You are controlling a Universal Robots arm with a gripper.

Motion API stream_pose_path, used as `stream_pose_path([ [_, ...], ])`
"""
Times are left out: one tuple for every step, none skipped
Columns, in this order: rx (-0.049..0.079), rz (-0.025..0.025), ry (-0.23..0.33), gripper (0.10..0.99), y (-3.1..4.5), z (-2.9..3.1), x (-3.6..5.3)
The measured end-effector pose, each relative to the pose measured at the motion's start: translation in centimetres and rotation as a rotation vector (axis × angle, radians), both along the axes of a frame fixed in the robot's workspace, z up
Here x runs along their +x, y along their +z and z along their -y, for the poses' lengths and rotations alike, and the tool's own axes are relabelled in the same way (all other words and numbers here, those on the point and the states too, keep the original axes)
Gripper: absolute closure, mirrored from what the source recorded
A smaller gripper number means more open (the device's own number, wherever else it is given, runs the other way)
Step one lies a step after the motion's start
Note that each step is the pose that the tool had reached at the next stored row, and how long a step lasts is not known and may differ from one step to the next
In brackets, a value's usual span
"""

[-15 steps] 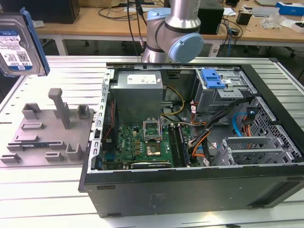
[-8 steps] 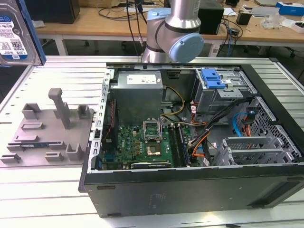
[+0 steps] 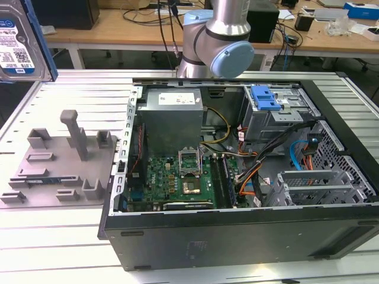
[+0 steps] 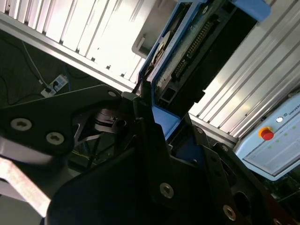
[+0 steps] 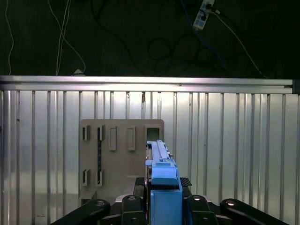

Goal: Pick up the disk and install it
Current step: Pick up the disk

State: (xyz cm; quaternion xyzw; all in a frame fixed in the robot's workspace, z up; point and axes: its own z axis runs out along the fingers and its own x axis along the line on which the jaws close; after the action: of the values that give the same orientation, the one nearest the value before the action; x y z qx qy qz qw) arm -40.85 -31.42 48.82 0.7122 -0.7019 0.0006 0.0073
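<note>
The disk (image 3: 21, 41), silver-grey with a white-and-blue label and a blue carrier frame, hangs high at the exterior view's far left, above the ribbed table. In the first wrist view I see the disk (image 5: 161, 173) edge-on, with my gripper (image 5: 163, 197) shut on its blue carrier end. The second wrist view shows the disk (image 4: 187, 47) slanting away from my gripper (image 4: 161, 129), its connector side showing. Both black fingers press against the blue frame.
A grey parts holder (image 3: 59, 165) with upright posts and slots lies on the ribbed table (image 3: 77, 89), below the disk. The open computer case (image 3: 237, 160) takes up the exterior view's right, holding a grey drive cage (image 3: 278, 118) topped by a blue tab (image 3: 265, 97). The arm's base (image 3: 216, 41) stands behind the case.
</note>
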Motion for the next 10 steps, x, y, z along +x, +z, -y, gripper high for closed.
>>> stream_pose_path([
  [0.000,0.0001,0.000,0.722,0.07,0.06,0.46],
  [0.000,-0.0002,0.000,0.722,0.12,0.11,0.83],
  [0.000,-0.0003,0.000,0.722,0.16,0.19,1.33],
  [0.000,-0.0008,0.000,0.722,0.19,0.25,1.68],
  [0.001,-0.0013,0.000,0.722,0.21,0.34,2.07],
  [0.001,-0.0017,0.000,0.722,0.23,0.40,2.38],
  [0.000,-0.0022,0.000,0.722,0.24,0.48,2.70],
  [0.000,-0.0028,0.000,0.722,0.25,0.59,3.12],
  [0.000,-0.0032,0.000,0.722,0.24,0.67,3.45],
  [0.001,-0.0036,0.000,0.722,0.24,0.78,3.88],
])
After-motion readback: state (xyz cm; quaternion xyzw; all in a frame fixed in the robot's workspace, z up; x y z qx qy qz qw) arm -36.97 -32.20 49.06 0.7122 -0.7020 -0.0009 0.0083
